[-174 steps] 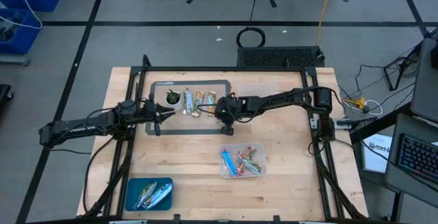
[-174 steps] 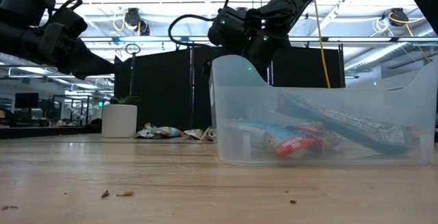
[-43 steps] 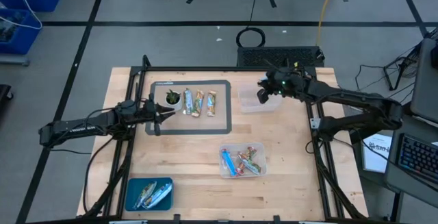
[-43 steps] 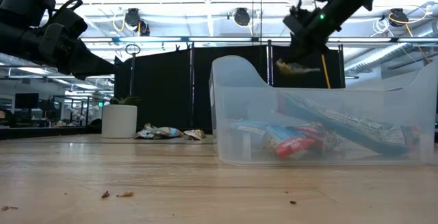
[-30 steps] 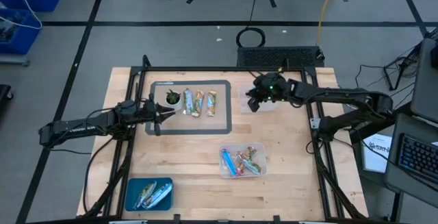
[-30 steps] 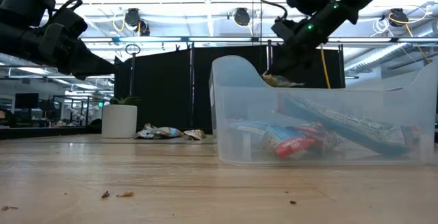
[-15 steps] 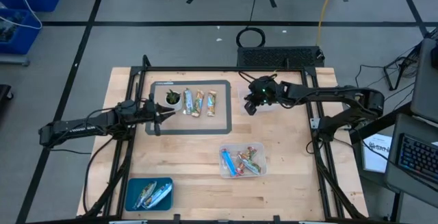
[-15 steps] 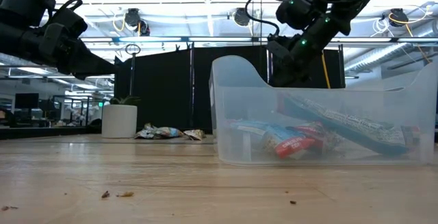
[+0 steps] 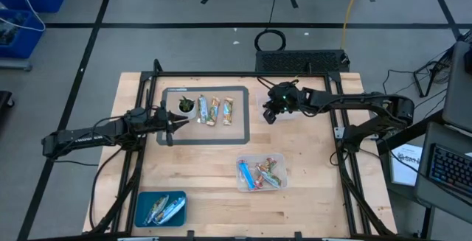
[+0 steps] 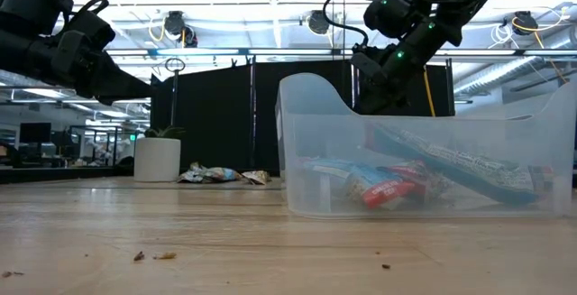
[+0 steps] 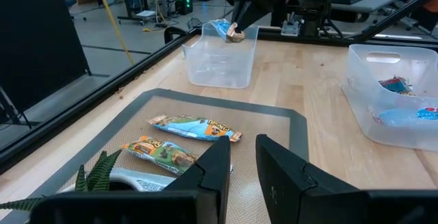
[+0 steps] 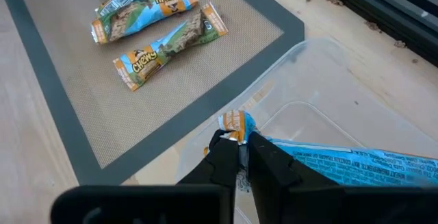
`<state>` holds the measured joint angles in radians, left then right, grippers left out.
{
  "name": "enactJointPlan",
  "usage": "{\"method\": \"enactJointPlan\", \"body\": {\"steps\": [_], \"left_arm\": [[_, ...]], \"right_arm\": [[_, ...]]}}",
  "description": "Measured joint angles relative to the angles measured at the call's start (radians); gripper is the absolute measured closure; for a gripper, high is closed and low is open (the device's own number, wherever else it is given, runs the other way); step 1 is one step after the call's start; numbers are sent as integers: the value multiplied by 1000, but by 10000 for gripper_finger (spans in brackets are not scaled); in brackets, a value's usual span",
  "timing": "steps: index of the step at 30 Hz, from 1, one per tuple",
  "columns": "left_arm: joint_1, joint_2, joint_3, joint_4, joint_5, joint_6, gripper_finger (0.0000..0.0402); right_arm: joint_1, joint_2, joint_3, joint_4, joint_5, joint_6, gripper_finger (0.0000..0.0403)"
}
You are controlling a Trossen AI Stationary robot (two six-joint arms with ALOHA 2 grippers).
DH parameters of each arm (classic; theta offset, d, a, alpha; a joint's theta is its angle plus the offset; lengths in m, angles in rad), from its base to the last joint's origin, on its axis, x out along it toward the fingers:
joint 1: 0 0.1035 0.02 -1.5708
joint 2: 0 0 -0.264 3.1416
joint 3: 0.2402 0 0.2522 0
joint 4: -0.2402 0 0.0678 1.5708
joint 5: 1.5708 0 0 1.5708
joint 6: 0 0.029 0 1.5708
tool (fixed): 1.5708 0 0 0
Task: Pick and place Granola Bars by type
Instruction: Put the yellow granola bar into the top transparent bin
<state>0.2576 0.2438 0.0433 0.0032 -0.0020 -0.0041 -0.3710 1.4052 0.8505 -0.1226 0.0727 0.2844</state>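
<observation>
My right gripper (image 9: 271, 113) hangs over an otherwise empty clear bin (image 9: 284, 110) at the table's far middle, shut on a blue-and-orange granola bar (image 12: 342, 162). The left wrist view shows that bar (image 11: 228, 31) at the bin's rim height. Three more bars (image 9: 214, 110) lie flat on the grey mat (image 9: 240, 134), beside a white cup with a green plant (image 9: 185, 106). My left gripper (image 9: 171, 127) waits at the mat's left edge, its fingers a narrow gap apart (image 11: 243, 162), touching nothing. My right gripper pinches the bar by its orange crimped end (image 12: 233, 122) between the two fingertips, coming from above on a slant. The bar's blue length (image 12: 328, 159) reaches out level over the bin's opening. Whether it touches the bin, I cannot tell.
A clear bin (image 9: 262, 173) near the table's middle holds several red, blue and orange bars. A blue bin (image 9: 161, 208) at the near left corner holds silvery bars. Black frame rails (image 9: 140, 152) run along the table's left and right sides.
My right gripper, carrying the bar, has moved toward the table's right and risen, to over the far clear bin. It has stayed still for the last half second. The left arm has not moved.
</observation>
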Motion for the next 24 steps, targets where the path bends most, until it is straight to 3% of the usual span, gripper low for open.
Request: {"method": "enactJointPlan", "body": {"steps": [20, 24], "left_arm": [[0, 0, 0, 0, 0, 0, 325], [0, 0, 0, 0, 0, 0, 325]], "right_arm": [[0, 0, 0, 6, 0, 0, 305], [0, 0, 0, 79, 0, 0, 291]]}}
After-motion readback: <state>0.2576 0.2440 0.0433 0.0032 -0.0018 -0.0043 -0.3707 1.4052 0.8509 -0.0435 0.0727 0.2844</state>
